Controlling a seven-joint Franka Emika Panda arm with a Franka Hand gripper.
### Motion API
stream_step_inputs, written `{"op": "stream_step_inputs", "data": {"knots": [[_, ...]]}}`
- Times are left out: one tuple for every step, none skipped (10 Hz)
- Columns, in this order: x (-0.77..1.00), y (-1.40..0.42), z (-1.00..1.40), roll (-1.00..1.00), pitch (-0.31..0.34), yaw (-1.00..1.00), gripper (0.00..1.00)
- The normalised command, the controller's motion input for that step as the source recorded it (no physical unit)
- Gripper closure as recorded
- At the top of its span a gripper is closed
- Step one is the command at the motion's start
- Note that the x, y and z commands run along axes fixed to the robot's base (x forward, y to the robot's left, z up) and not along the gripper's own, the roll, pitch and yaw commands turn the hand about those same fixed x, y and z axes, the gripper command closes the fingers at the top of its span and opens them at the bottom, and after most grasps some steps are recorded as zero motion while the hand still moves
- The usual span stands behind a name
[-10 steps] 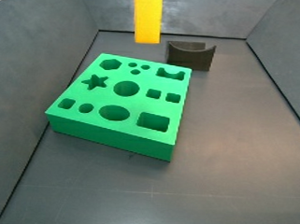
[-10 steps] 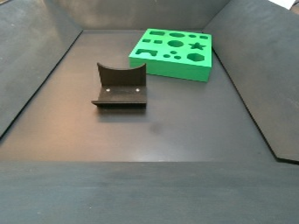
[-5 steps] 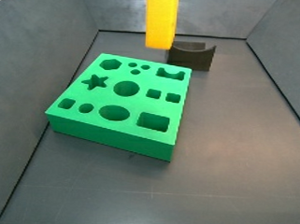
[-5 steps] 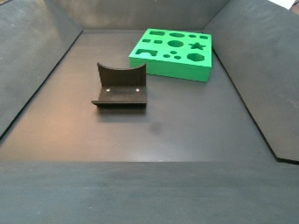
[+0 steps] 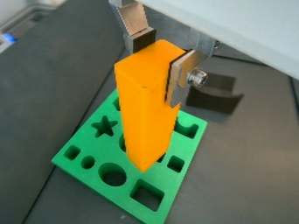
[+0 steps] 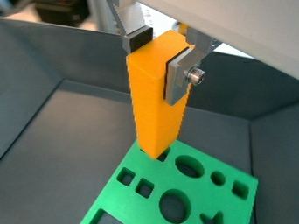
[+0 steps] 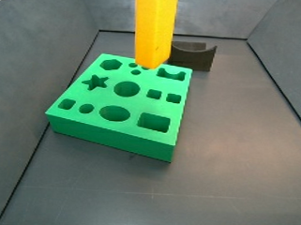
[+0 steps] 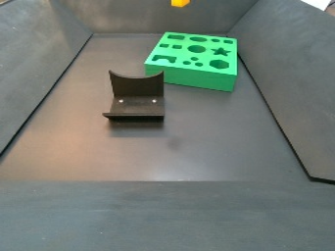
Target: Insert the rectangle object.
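Above the green board (image 7: 120, 103), gripper (image 5: 156, 59) clamped on the orange bar (image 5: 145, 105), long axis vertical, lower end hanging clear over the holes. Rectangular slot (image 7: 154, 119) sits nearer the board's front edge.

Surfaces and finishes you can see here

You have the pincer (image 5: 155, 59) above the green board (image 7: 120, 106), its flat silver fingers (image 5: 180, 73) looking like brushed metal with dark matt pads, closed on the orange-yellow bar (image 5: 145, 107), which is smooth and looks like plastic with a soft sheen. The board looks like matt plastic, evenly coloured, with clean-edged holes. The dark fixture (image 8: 135, 96) is dull and slightly glossy on its curved face. The table (image 8: 170, 157) is a dark grey matt sheet, smooth, with faint reflections.
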Motion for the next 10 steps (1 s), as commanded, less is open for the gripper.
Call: {"op": "stream_step_inputs", "data": {"knots": [[0.00, 0.00, -0.32, 0.00, 0.000, -1.00, 1.00], [0.00, 0.00, -0.33, 0.00, 0.000, -1.00, 1.00], [0.00, 0.00, -0.32, 0.00, 0.000, -1.00, 1.00], [0.00, -0.03, -0.29, 0.00, 0.000, -1.00, 1.00], [0.03, -0.11, -0.27, 0.00, 0.000, -0.97, 1.00], [0.09, -0.14, -0.26, 0.00, 0.000, -0.91, 1.00], [0.18, -0.19, -0.25, 0.00, 0.000, -0.82, 1.00], [0.13, -0.20, -0.26, 0.00, 0.000, -0.86, 1.00], [0.00, -0.19, -0.25, 0.00, 0.000, -0.97, 1.00], [0.00, -0.18, -0.25, 0.00, 0.000, -0.99, 1.00]]}}
